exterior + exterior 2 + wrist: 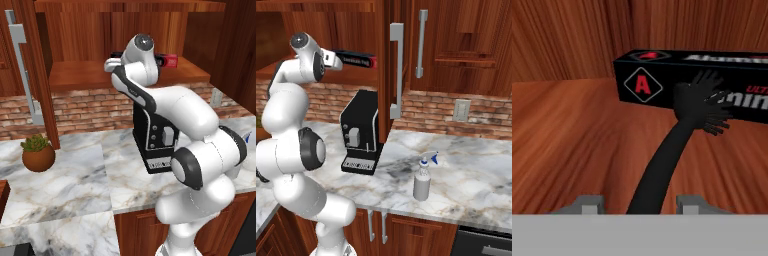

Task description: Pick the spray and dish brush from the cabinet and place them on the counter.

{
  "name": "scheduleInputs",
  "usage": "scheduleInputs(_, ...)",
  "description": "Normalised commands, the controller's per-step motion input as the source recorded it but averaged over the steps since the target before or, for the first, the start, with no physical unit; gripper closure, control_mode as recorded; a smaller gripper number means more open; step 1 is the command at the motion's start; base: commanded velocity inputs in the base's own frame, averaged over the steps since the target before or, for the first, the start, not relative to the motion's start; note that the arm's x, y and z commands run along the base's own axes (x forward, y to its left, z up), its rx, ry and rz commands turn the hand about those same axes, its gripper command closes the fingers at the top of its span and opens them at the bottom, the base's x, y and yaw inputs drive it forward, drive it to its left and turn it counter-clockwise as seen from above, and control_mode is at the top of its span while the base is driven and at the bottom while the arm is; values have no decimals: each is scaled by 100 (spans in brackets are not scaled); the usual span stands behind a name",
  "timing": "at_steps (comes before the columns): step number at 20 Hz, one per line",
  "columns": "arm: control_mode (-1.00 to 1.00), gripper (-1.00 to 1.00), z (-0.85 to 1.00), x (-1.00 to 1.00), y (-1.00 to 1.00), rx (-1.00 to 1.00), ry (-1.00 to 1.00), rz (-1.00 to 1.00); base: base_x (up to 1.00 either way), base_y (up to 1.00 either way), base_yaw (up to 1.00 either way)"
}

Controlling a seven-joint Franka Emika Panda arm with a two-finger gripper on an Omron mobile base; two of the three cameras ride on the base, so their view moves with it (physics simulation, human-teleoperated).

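Note:
The dish brush (pixel 671 146), slim and black with a splayed dark head, lies on the wooden shelf (pixel 567 135) of the cabinet (pixel 75 75), its head against a black-and-red box. My gripper (pixel 641 202) is open, and the handle's near end lies between the fingertips (pixel 589 202) with a gap on each side. The arm reaches up into the cabinet over the counter (pixel 471 165). On that marble counter the spray (pixel 422 181) stands upright, right of the coffee machine.
The long black-and-red box (pixel 687 75) lies across the shelf behind the brush. A black coffee machine (pixel 360 131) stands under the cabinet. The open cabinet door (pixel 387 60) with a grey bar handle hangs to the right. A potted plant (pixel 37 152) sits at the left.

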Motion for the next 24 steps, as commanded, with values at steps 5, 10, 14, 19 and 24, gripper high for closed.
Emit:
scheduleInputs(5, -100, 100, -31, 4, 0, -1, 6, 0, 0, 0, 0)
scheduleInputs(10, -100, 100, -61, -7, 0, 0, 6, 0, 0, 0, 0)
scheduleInputs(14, -100, 100, -81, -27, 0, 0, 2, 0, 0, 0, 0)
scheduleInputs(19, -100, 100, -82, -43, 0, 0, 0, 0, 0, 0, 0)
scheduleInputs(24, -100, 100, -75, -59, 0, 0, 0, 0, 0, 0, 0)
